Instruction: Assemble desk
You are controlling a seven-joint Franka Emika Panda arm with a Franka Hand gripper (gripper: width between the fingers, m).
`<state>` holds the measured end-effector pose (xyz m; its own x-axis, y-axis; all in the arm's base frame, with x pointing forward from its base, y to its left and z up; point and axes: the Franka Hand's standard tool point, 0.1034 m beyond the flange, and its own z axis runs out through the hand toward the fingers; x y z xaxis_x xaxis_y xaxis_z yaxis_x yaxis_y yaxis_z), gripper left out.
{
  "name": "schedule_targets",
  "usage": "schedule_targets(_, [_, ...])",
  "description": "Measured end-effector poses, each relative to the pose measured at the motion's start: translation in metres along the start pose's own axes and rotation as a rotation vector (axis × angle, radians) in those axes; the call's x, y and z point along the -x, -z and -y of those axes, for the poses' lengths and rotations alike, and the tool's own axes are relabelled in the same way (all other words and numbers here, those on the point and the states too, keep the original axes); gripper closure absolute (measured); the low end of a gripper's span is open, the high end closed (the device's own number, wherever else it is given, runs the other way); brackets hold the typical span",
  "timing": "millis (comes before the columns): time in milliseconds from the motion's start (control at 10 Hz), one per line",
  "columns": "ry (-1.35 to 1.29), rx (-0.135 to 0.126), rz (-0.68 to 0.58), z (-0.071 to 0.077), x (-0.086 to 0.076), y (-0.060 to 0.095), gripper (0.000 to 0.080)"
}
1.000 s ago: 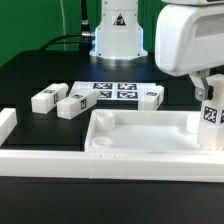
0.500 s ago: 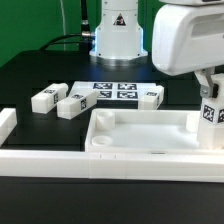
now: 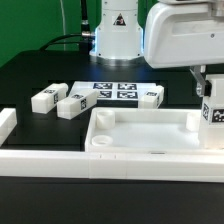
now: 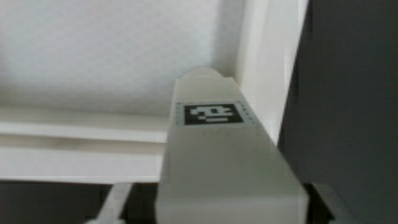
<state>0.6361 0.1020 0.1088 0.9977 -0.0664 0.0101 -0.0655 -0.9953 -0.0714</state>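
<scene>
The white desk panel [image 3: 140, 135] lies with its raised rim up, behind the low white border bar. My gripper [image 3: 211, 112] is at the panel's corner on the exterior view's right, shut on a white tagged leg [image 3: 211, 115] that it holds upright. In the wrist view the leg [image 4: 222, 150] fills the middle, with the panel rim [image 4: 267, 50] beyond it. Three more tagged legs lie on the black table: two [image 3: 45, 98] [image 3: 72, 103] at the exterior view's left and one [image 3: 149, 97] behind the panel.
The marker board [image 3: 105, 90] lies flat behind the panel, before the arm's base [image 3: 117, 40]. A long white border bar [image 3: 100, 165] runs along the front, with a short end piece [image 3: 7, 122] at the left.
My gripper has turned a little and the held leg has turned with it at the panel's right corner.
</scene>
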Motion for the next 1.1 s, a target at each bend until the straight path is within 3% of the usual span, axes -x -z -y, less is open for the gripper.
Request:
schedule_targets(500, [-0.353, 0.021, -0.012, -0.014, -0.003, 0.001, 0.0505])
schedule_targets(1000, [-0.472, 0.041, -0.015, -0.025, -0.004, 0.001, 0.0502])
schedule_targets(1100, [-0.455, 0.040, -0.016, -0.024, -0.004, 0.002, 0.0325])
